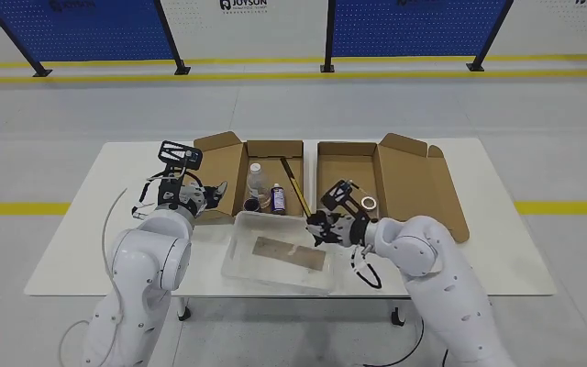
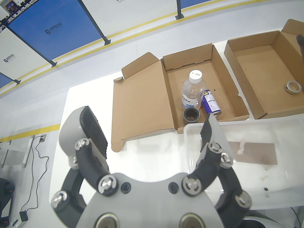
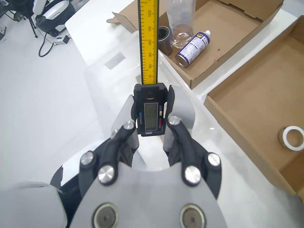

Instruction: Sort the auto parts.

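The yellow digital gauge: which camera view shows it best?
The right wrist view: the yellow digital gauge is close, scale and display plain, its body held in the right gripper's jaws. The top view gives a thin yellow strip at a cardboard box.

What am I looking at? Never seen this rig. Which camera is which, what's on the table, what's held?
It is a two-armed robot at a white table, sorting parts. The wide picture looks down from a camera above its arms; the other two come from cameras on its wrists, each showing its own gripper up close. The left gripper is open and empty. The right gripper is shut on a digital caliper with a yellow scale. The box near the left arm holds an upright clear bottle, a blue spray can on its side and a dark metal sleeve. The other box holds a metal ring. In front sits a clear plastic bin with a brown sheet inside.
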Robot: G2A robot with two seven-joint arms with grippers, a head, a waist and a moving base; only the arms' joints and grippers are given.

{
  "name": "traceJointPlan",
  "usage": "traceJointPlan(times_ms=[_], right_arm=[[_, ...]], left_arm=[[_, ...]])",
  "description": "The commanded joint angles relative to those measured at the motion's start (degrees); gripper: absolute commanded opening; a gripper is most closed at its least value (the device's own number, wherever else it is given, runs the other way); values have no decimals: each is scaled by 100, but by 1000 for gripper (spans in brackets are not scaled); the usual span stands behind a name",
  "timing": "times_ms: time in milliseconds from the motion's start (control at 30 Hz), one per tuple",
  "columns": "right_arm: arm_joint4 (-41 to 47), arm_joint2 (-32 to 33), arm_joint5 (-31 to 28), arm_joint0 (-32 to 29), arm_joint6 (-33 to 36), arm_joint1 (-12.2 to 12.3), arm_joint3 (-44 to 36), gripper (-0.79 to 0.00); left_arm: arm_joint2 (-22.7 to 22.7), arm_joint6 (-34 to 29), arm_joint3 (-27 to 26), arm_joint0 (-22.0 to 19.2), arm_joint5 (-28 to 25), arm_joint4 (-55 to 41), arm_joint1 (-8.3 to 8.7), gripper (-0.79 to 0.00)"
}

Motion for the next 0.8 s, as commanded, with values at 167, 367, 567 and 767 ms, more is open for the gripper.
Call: traceJointPlan(times_ms=[167, 367, 567, 767], right_arm=[[-376, 350, 888, 158, -183, 52, -26, -785], [-743, 588, 1739, 459, -110, 78, 126, -785], [-770, 608, 2086, 892, 37, 69, 894, -785], [-530, 448, 2175, 1265, -127, 11, 1798, -785]], left_arm=[[0, 0, 0, 0, 0, 0, 0, 0], [0, 0, 0, 0, 0, 0, 0, 0], [0, 0, 0, 0, 0, 0, 0, 0], [0, 0, 0, 0, 0, 0, 0, 0]])
